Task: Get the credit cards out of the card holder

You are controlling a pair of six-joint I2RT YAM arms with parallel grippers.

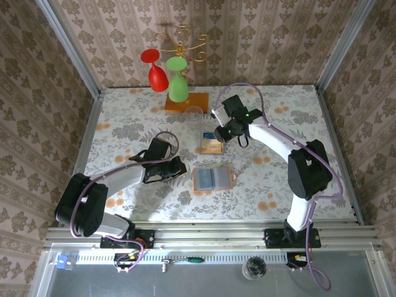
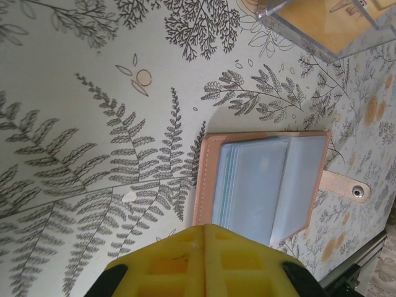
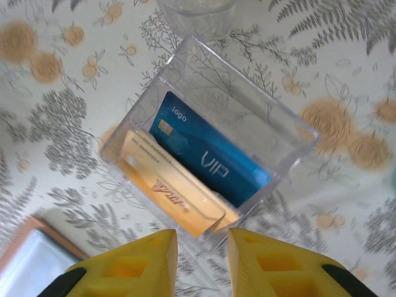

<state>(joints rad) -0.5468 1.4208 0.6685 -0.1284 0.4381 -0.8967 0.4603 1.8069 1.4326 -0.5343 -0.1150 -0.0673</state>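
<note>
The left gripper [image 2: 204, 240] has its jaws pressed together with nothing between them. The card holder [image 2: 266, 185] lies directly ahead of the closed tips, opened flat on the table [image 2: 62, 93], with its grey-blue pockets facing up and its strap [image 2: 346, 185] extended to the far side. The flat, open attitude exposes the pocket mouths to a jaw approaching from above. The closed jaws are judged suited to pressing the holder down, not to picking from it. Whether any card remains in the pockets cannot be determined, as the layered sleeves look uniformly pale. The right gripper [image 3: 201, 247] has its jaws spread a little, with only table and box edge showing in the gap, so it carries nothing. Just beyond its tips stands a clear box [image 3: 291, 133] containing at least three of the credit cards. Tan-orange cards are nearer the jaws, and a blue card [image 3: 207, 154] is behind them. All stand on their long edges and lean against the box walls. This is judged to be the deposit point, since upright storage keeps each card's top edge free. One corner of the card holder appears beside and behind the right jaws, well apart from the box. A glass [image 3: 198, 12] stands past the box, on the side away from the jaws. Judged from this layout, at least three cards are extracted. The next step would be to check the pockets for remaining cards.
</note>
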